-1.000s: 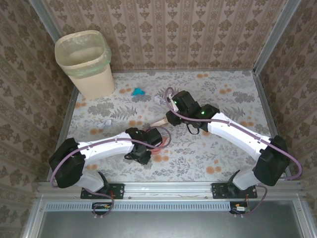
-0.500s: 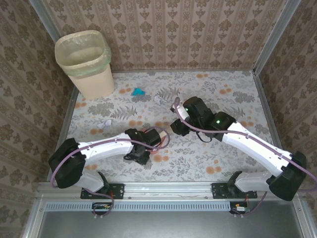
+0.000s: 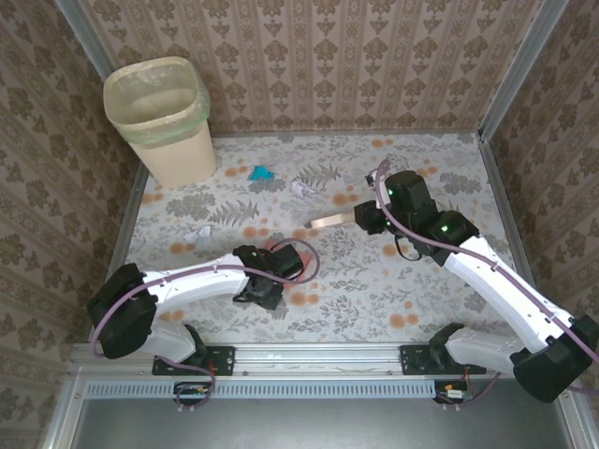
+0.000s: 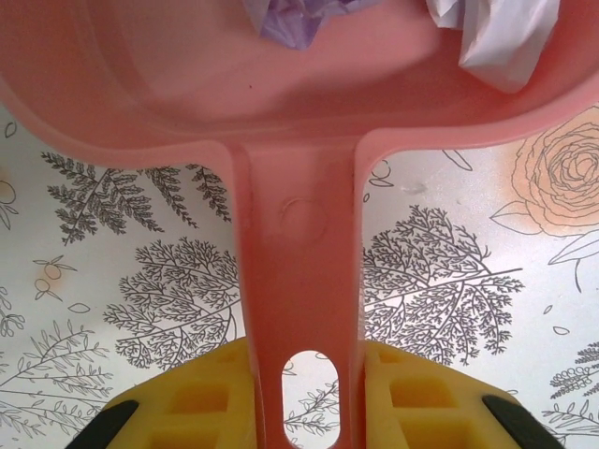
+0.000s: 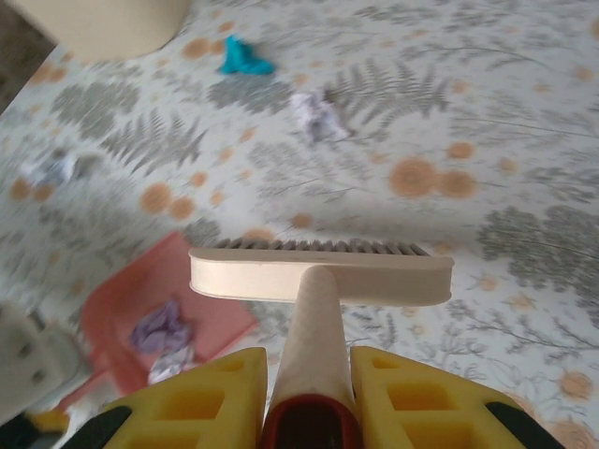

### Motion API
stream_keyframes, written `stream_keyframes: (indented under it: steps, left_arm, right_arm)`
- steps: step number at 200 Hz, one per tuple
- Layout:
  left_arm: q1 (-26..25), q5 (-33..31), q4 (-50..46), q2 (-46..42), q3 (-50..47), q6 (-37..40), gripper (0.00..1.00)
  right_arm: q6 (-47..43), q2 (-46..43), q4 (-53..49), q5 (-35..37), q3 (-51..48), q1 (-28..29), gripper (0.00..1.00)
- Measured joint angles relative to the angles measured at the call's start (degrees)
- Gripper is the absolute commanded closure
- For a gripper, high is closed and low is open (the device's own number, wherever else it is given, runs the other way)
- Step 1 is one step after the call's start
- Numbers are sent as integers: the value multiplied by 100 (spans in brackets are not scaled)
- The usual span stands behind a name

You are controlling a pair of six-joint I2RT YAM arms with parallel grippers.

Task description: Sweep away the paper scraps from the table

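The left gripper (image 4: 304, 398) pinches the pink dustpan (image 4: 299, 140) by its handle — the right gripper (image 5: 309, 398) squeezes the brush (image 5: 318, 273) handle, paper scraps (image 5: 245, 58) lying beyond.

Five scraps (image 5: 245, 58), one brush (image 5: 318, 276), one dustpan (image 4: 299, 234), one bin (image 3: 164, 117)

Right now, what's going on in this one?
The left jaws are shut on the handle of a pink dustpan that holds a lilac scrap and a white scrap. The right jaws are shut on a cream brush, its head farther out than the pan. Three more lie loose on the table: a teal scrap, a pale scrap and a crumpled white scrap.
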Motion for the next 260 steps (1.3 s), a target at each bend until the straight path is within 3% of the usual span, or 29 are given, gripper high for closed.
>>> stream_keyframes:
  steps: [80,155,183,260]
  left_arm:
    - [-79,-223,-245,-719,157,-111,100]
    - [98,-702,-1563,-1357,1681,-190,100]
    - [605,-815,-2170,-1285,2645,-17,100]
    - [2994,-275,-3095,-76,5718,1049,100]
  right_arm:
    - [702,-402,549,197,-514,-645,100]
    - [1034,-402,841,127,-627,-691,100]
    - [1095,-400,859,-9,-627,-691,100]
    - [1071,-240,1012,-662,-627,-691,100]
